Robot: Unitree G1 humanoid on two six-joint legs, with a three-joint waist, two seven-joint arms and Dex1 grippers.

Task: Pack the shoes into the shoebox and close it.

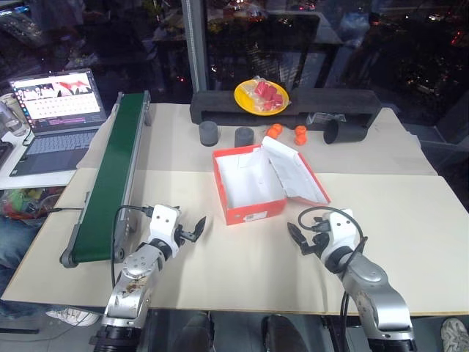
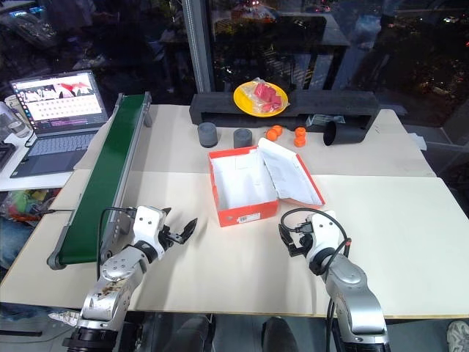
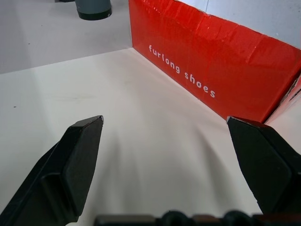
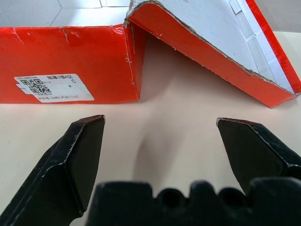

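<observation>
We see the shoebox [image 1: 249,192] standing open and empty on the bench [image 1: 410,220], ahead of and between both end effectors, its lid [image 1: 294,170] folded out toward the right one. The left end effector [image 1: 192,229] and the right end effector [image 1: 299,236] gape wide, gripping nothing, just short of the box's front wall.

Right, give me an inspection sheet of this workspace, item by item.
Surface: cream table, bare in front of the robot.
Job's things: shoebox open, lid leaning right, white inside; shoes nothing seen.
Clutter: yellow plate of red blocks, grey cylinders, orange pieces, black cup, green conveyor.
Grippers: left gripper and right gripper open, holding nothing.
Cables: black loop on right wrist.
Surroundings: laptop at left.
</observation>
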